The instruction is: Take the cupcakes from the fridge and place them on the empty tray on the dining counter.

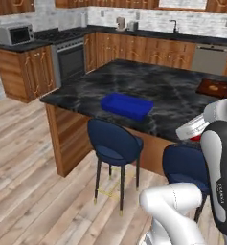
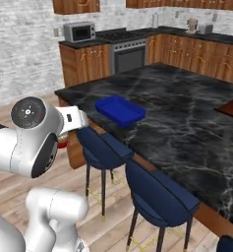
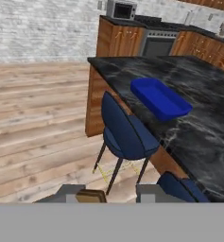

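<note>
**Hand view: claw pinching a brown item, short of the counter**

Hand view, bottom edge: gripper fingertips pressed on a small brown thing, probably the chocolate cupcake; identity not certain. Left base view: forearm raised at right, wrist reaching toward the dining counter, a red bit under the hand. Right base view: elbow folded high at left, hand level beside the counter's corner. Blue tray flat on the marble near the stool-side edge, nothing in it. Three blue stools tucked below.
</note>
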You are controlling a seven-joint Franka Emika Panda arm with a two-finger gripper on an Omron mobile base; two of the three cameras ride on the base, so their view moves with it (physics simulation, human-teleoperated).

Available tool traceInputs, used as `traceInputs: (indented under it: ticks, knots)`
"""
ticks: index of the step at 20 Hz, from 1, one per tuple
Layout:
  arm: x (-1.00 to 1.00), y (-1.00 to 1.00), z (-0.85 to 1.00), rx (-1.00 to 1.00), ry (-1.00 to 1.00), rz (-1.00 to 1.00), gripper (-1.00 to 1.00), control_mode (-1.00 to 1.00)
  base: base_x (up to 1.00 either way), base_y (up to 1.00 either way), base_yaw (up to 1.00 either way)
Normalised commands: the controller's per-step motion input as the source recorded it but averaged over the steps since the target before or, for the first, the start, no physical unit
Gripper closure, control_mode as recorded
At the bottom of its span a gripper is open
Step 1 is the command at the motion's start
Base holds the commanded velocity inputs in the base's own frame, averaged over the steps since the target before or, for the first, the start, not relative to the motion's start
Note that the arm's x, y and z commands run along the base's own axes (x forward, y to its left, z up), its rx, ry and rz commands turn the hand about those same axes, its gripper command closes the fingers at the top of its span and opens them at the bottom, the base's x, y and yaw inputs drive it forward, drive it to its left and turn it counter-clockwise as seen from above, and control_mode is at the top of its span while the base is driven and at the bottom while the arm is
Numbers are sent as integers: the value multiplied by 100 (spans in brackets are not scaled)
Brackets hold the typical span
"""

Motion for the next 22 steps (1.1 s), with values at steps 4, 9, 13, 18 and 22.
traceInputs:
  ticks: [4,9,13,18,22]
  knots:
    - [0,0,0,0,0,0,100,100,100,75,-31]
    - [0,0,0,0,0,0,100,100,100,56,-32]
    - [0,0,0,0,0,0,100,100,100,26,-32]
    - [0,0,0,0,0,0,100,100,100,24,-28]
    - [25,4,-10,0,-9,-7,100,-100,75,15,-20]
